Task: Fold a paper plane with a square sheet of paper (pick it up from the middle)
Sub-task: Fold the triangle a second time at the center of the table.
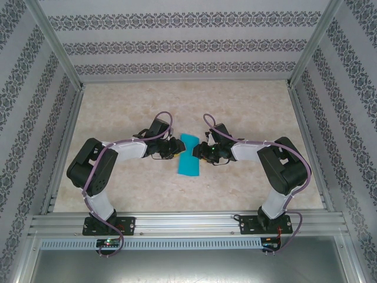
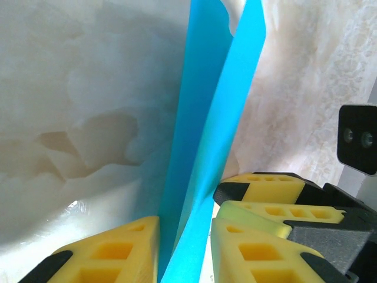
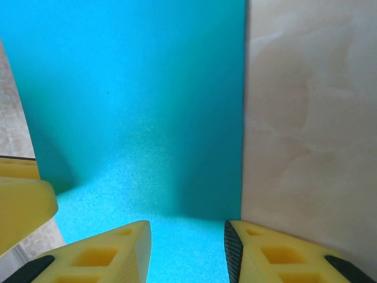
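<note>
We're over a pale mottled table (image 1: 118,112) boxed in by patterned walls (image 1: 177,47), and both arms meet in the middle. The left gripper (image 2: 185,227) has its yellow jaws drawn narrow, with the square sheet of paper (image 2: 206,118) running up between them toward twelve o'clock. It's loose there, we'd say, and bent into a standing V. The right gripper (image 3: 187,227) has its jaws partly apart with flat teal showing in the gap. Whether it nips the sheet or only rests against it, we can't tell.

From above, the sheet sits at the table's centre, with the left gripper at its nine o'clock and the right at its three.

We judge this to be an early fold: the centre crease is forming, with no pointed nose yet. Next, the two halves need closing edge to edge, then a firm press along the fold without crumpling the thin paper.

In the wrist views the sheet's near edge is cut off, and its corners are hard to make out.
</note>
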